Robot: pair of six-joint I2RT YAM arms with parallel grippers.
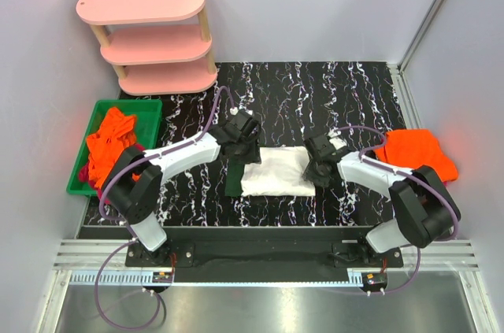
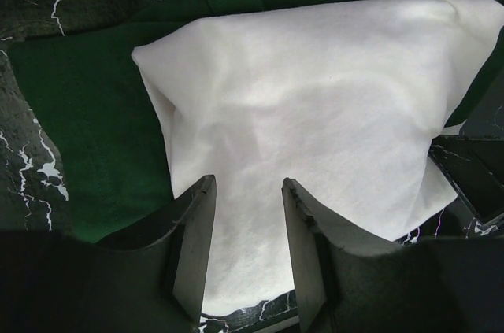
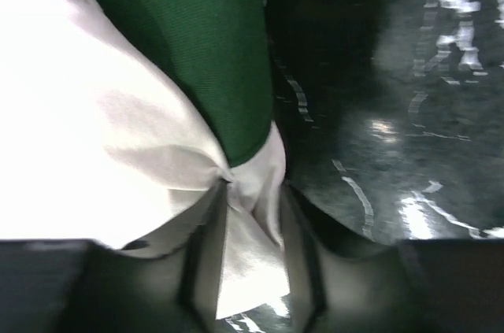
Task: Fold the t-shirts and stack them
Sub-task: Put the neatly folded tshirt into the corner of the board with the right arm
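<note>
A white t-shirt [image 1: 276, 174] with dark green sleeves lies folded at the middle of the table. In the left wrist view its white body [image 2: 315, 105] spreads flat over a green sleeve [image 2: 87, 128]. My left gripper [image 2: 249, 181] is at the shirt's left end [image 1: 240, 138], its jaws apart, with flat white cloth showing between the fingers [image 2: 193, 246]. At the shirt's right end [image 1: 319, 161], my right gripper [image 3: 253, 187] is closing on a bunched white fold [image 3: 252, 254], just below a green sleeve [image 3: 213, 42]. A folded orange t-shirt [image 1: 416, 152] lies on the right.
A green bin [image 1: 146, 109] at the left holds crumpled orange cloth [image 1: 106, 144] and a bit of magenta cloth. A pink three-tier shelf [image 1: 150, 34] stands at the back left. The black marbled tabletop [image 1: 315, 97] stretches behind the shirt, between white walls.
</note>
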